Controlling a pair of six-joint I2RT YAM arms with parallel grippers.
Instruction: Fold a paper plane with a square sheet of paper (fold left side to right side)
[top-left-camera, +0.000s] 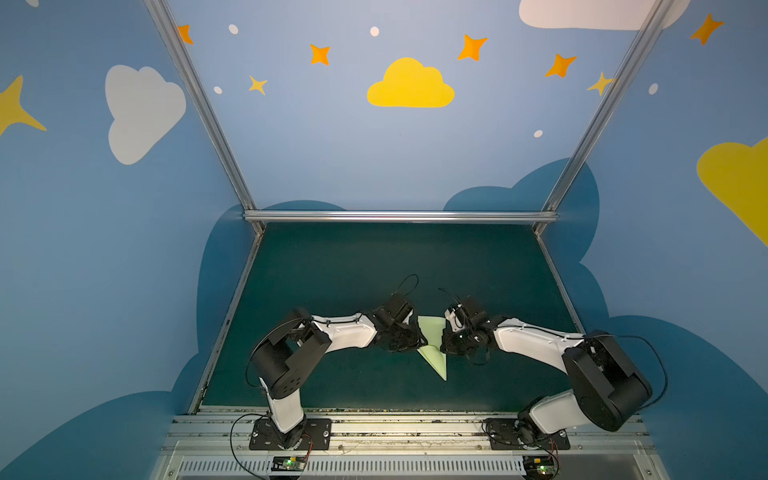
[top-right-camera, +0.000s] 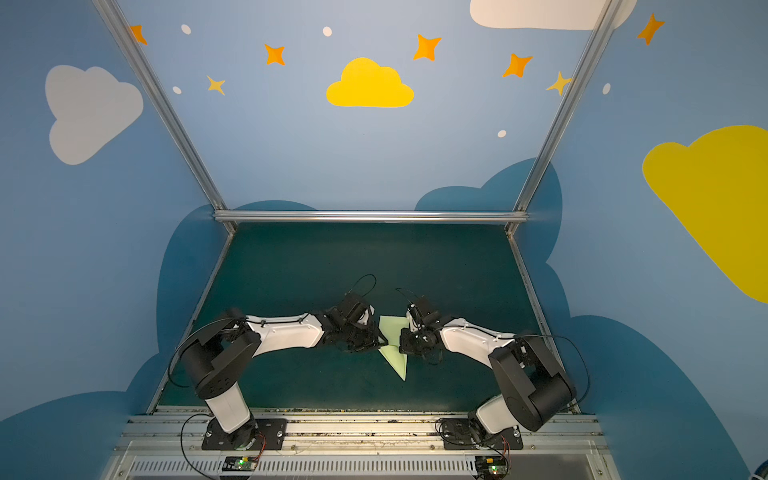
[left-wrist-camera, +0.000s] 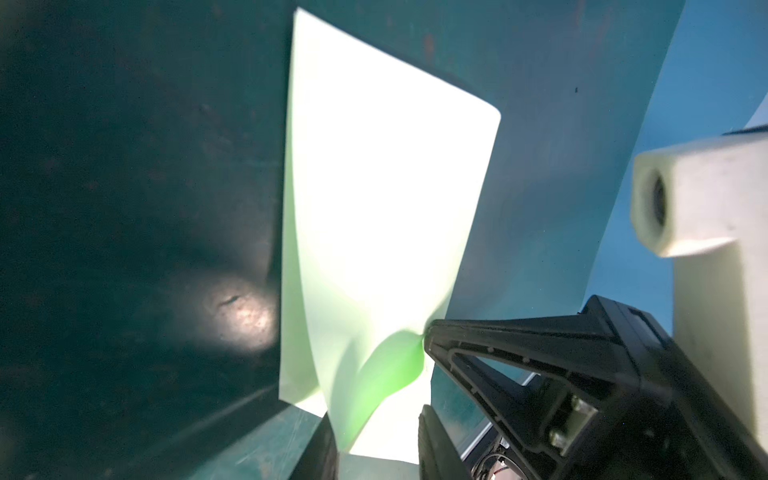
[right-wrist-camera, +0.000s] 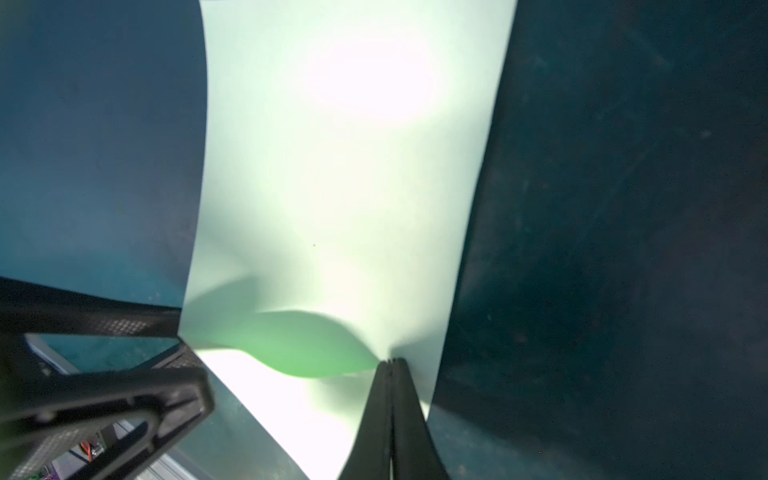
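The right gripper (right-wrist-camera: 390, 365) is pinching the flimsy, crease-prone paper plane's (top-left-camera: 433, 332) right edge while the left gripper's (left-wrist-camera: 376, 419) parted jaws are straddling its left.

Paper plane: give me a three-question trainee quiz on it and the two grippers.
1. True or false: the right gripper is shut on the plane.
2. In both top views the plane's nose points toward: A) the back wall, B) the arm bases, C) the left wall.
3. Which gripper's jaws stand apart with paper between them?
Key: 1 true; 2 B; 3 the left gripper.
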